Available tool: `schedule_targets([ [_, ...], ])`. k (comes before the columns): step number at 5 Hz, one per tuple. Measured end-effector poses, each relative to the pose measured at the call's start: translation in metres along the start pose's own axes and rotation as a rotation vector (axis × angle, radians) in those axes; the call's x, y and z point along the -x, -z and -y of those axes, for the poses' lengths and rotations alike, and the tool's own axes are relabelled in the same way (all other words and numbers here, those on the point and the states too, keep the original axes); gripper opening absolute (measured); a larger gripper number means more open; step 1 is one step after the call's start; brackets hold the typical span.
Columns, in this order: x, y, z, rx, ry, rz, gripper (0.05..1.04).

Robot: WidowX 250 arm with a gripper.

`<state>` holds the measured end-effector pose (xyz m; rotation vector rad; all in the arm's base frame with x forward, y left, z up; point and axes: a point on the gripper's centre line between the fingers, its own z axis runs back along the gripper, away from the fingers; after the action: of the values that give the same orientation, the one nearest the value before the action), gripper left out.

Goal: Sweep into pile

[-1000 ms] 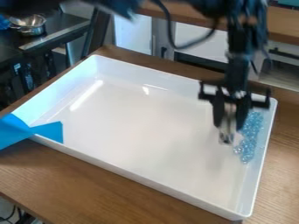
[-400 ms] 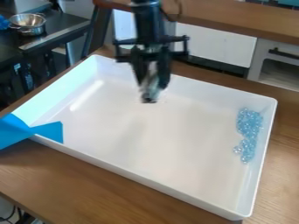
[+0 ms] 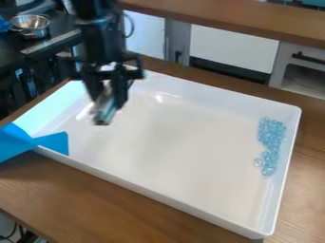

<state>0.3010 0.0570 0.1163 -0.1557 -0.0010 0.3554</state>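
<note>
"What lies nearest the camera?"

"A brown wooden table (image 3: pixel 76 194), bearing a glossy white rectangular tray (image 3: pixel 184 156), with bright blue tape (image 3: pixel 52 143) at its near left corner."

"And the sweep?"

"Largely done, by my reckoning. Pale blue, glassy beads (image 3: pixel 272 132) lie inside the tray beside the wall at the view's right, in a ragged strip: a bigger cluster, with a smaller one on its near side. Drawing the two into one compact heap remains."

"Your claw?"

"My black metal claw (image 3: pixel 103 116) hangs toward the tray's far left corner, well apart from the beads. It is blurred there; I cannot tell how far open it is, or whether it has hold of anything."

"Beyond?"

"A shiny silver metal pot (image 3: pixel 30 27) on a dark counter (image 3: pixel 56 39)."
</note>
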Motion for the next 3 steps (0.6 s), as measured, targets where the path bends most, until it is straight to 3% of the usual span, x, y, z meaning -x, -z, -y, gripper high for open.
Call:
schedule_targets([
  [2, -0.021, 0.002, -0.049, -0.047, -0.1, 0.106, 0.383],
  [3, -0.025, 0.019, -0.061, -0.084, -0.161, 0.131, 0.383],
])
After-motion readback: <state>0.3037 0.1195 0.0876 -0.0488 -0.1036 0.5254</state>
